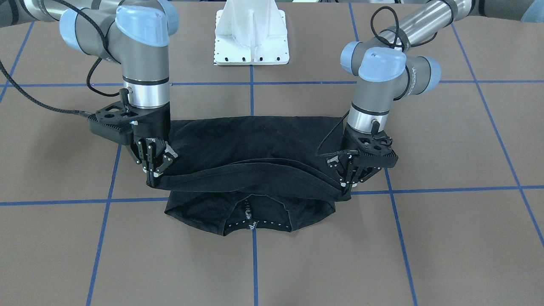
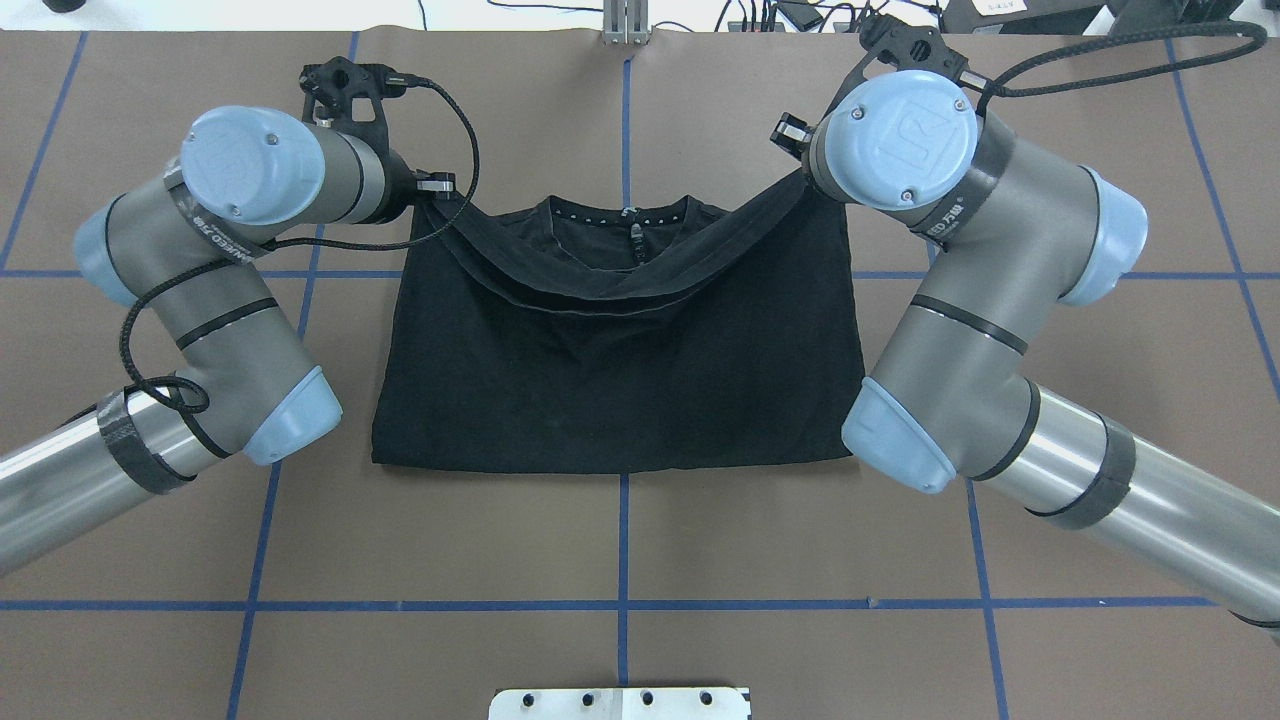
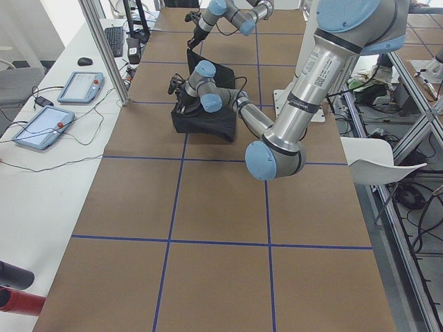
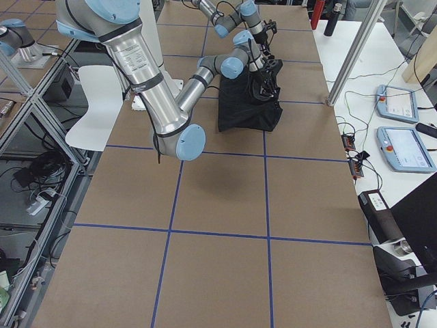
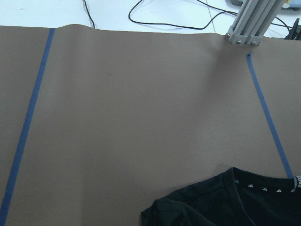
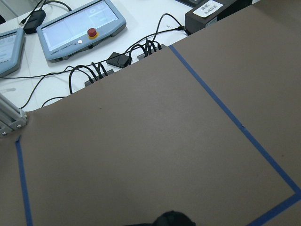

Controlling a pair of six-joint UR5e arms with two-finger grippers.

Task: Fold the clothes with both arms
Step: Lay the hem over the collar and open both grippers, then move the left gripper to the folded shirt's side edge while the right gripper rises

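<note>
The black T-shirt (image 1: 255,140) lies on the brown table, with no graphic showing. Its collar (image 1: 255,221) points away from the robot. My left gripper (image 1: 347,183) is shut on one corner of the shirt's hem. My right gripper (image 1: 154,176) is shut on the other corner. Both hold the hem well raised, folded over towards the collar, and it sags between them. In the overhead view the shirt (image 2: 620,400) spans the middle, and the wrists partly hide both grippers. The left wrist view shows the collar (image 5: 254,197); the right wrist view shows only a black scrap of cloth (image 6: 171,219).
The white bolted pedestal (image 1: 251,38) stands at the robot's side of the table. Blue tape lines (image 1: 255,263) cross the brown surface. Beyond the far edge are an aluminium post (image 5: 249,23), cables and teach pendants (image 6: 80,28).
</note>
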